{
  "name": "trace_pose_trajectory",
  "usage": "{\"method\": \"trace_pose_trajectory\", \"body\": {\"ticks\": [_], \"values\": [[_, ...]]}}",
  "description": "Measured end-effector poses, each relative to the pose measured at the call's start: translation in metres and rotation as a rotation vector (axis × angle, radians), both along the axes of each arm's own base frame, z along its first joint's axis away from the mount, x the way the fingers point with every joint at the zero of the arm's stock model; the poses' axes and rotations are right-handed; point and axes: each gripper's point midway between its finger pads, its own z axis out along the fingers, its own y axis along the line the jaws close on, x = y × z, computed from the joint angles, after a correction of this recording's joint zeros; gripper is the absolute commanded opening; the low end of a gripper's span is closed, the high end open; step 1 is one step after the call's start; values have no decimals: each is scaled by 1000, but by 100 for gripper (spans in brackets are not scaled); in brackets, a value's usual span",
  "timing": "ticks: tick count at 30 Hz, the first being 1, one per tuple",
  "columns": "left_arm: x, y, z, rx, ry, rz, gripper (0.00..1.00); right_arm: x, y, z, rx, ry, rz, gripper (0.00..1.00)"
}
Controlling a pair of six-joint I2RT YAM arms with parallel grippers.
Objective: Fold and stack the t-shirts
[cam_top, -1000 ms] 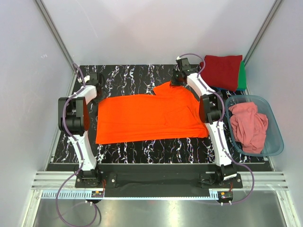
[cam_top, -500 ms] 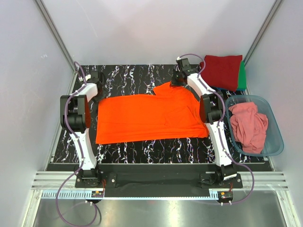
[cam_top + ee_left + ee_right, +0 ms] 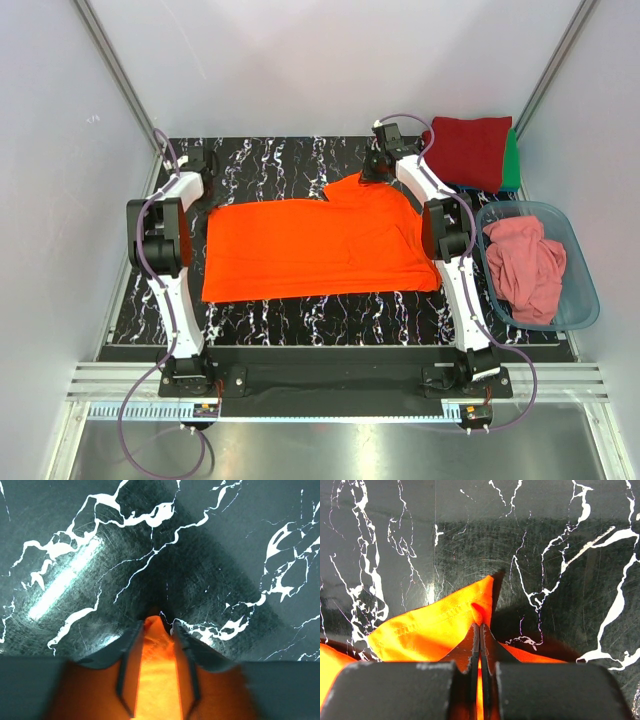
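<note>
Orange cloth is filling both of my claws. The orange t-shirt (image 3: 320, 245) is lying spread flat across the middle of the black marbled table (image 3: 300, 160), and I am gripping it at two far points. I judge this is so that I can carry that far edge as one line and lay a fold.

My left claw (image 3: 159, 622) is closing down to a narrow gap, and a ridge of orange fabric is sitting pinched between its fingers. It is working by the shirt's far left corner, low against the tabletop. My right claw (image 3: 481, 626) is pressing almost completely together. It is nipping a peak of the cloth near the far right of the shirt, where a flap is sticking out beyond the main edge. From above, that claw is reaching to the flap beside the folded pile.

Counting the shirts, I am seeing four. One is the orange one under my grip. One is a salmon-pink t-shirt (image 3: 525, 265), waiting crumpled inside the translucent blue-grey plastic tub (image 3: 585, 270) at the right edge, probably next in line. A dark red folded t-shirt (image 3: 468, 150) is resting on a green folded t-shirt (image 3: 514, 170) in the far right corner, so that pile is likely where the stack is growing. There is one tub, and two arms are working.
</note>
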Motion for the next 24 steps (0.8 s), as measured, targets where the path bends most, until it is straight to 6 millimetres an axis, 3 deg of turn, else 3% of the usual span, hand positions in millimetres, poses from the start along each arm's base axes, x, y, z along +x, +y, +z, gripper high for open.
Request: {"method": "trace_pose_trajectory", "body": {"ticks": [5,14,19,24], "values": [[-1,-1,-1,-8,6,-2,0,-1,-1,1,-1,2,1,0],[-1,-4,0,-7,5,-13,0,-28,-10,11,-26,1,27,0],[-20,-13,8,-3,2,-29,0,-43,-19,48,-40,-87,35,0],[-39,-21,44,2,-76,-55,0,-50,-25,106,-34,-228,38,0]]}}
